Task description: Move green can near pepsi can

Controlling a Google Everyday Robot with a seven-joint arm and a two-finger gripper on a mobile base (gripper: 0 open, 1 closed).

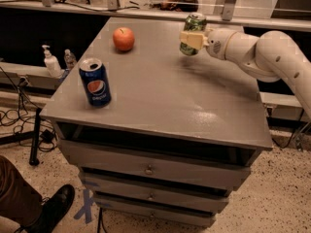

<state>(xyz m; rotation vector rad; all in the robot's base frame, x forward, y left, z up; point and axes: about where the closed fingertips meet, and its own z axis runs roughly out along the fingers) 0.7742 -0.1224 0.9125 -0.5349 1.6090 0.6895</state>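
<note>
The green can (194, 34) is held upright in my gripper (192, 39), still on the grey table (170, 96) near its far right part. My gripper is shut on the can, its cream fingers (190, 39) wrapped around the can's middle, with the white arm reaching in from the right. The pepsi can (95, 82) stands upright near the table's front left corner, far to the left of and nearer than the green can.
A red apple (124, 39) lies at the table's far left. Drawers (148, 169) sit below the tabletop. A sanitiser bottle (50, 62) stands on a ledge to the left. A person's shoe (51, 208) is at the bottom left, cables on the floor.
</note>
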